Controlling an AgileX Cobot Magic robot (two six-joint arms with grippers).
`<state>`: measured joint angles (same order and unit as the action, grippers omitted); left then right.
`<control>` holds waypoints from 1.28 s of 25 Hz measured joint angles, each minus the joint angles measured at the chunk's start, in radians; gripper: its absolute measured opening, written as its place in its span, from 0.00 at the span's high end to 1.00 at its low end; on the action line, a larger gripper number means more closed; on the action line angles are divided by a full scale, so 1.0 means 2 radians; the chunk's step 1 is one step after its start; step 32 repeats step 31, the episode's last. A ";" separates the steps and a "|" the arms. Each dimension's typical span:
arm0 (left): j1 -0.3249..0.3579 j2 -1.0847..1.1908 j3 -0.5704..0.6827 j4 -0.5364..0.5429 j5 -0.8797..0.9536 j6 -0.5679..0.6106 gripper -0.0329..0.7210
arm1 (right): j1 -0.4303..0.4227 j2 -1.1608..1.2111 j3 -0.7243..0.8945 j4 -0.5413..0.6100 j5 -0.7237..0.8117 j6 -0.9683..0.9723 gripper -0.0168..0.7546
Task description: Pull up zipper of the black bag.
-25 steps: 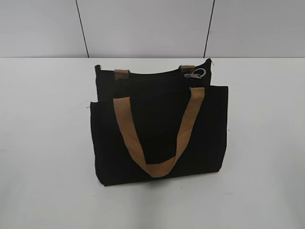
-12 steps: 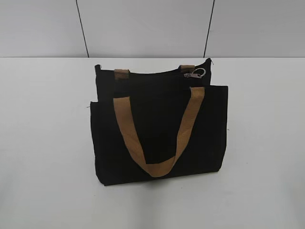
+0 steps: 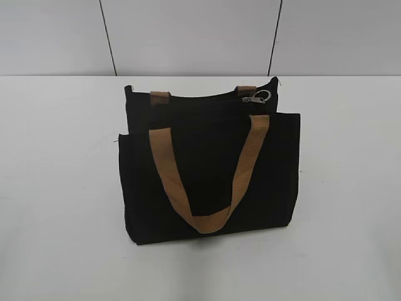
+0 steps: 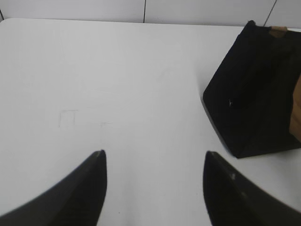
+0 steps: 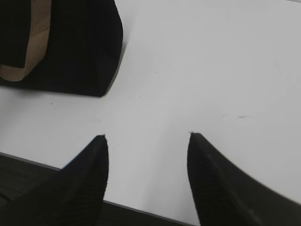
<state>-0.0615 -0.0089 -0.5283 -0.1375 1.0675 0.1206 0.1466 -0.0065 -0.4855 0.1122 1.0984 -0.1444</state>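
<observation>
The black bag [image 3: 210, 169] stands upright mid-table in the exterior view, with a tan handle [image 3: 207, 182] hanging down its front. Its zipper runs along the top edge, and the silver pull with a ring [image 3: 257, 97] sits at the right end. No gripper shows in the exterior view. My left gripper [image 4: 154, 155] is open and empty above bare table, with the bag [image 4: 256, 89] to its right. My right gripper [image 5: 146, 137] is open and empty near the table's front edge, with the bag [image 5: 70, 47] to its upper left.
The white table [image 3: 56, 188] stretches around the bag on all sides. A grey panelled wall [image 3: 188, 37] stands behind it. The table's front edge [image 5: 141, 207] shows under the right gripper.
</observation>
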 joint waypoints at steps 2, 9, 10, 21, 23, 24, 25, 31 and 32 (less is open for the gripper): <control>0.000 0.000 0.000 0.000 0.000 0.000 0.31 | 0.000 0.000 0.000 0.000 0.000 0.000 0.43; 0.000 0.000 0.000 0.000 -0.001 0.000 0.31 | -0.006 0.000 0.000 0.000 0.000 0.000 0.43; 0.000 0.000 0.000 0.000 -0.001 0.000 0.31 | -0.014 0.000 0.000 0.000 0.000 0.000 0.43; 0.000 0.000 0.000 0.000 -0.002 0.000 0.31 | -0.109 0.000 0.000 0.000 0.000 0.000 0.43; 0.000 0.000 0.000 0.000 -0.002 0.000 0.31 | -0.109 0.000 0.000 0.000 0.000 0.000 0.43; 0.000 0.000 0.000 0.000 -0.002 0.000 0.31 | -0.109 0.000 0.000 0.000 0.000 0.000 0.43; 0.000 0.000 0.000 0.000 -0.002 0.000 0.31 | -0.109 0.000 0.000 0.000 0.000 0.000 0.43; 0.000 0.000 0.000 0.000 -0.002 0.000 0.31 | -0.109 0.000 0.000 0.000 0.000 0.000 0.43; 0.000 0.000 0.000 0.000 -0.002 0.000 0.31 | -0.109 0.000 0.000 0.000 0.000 0.000 0.43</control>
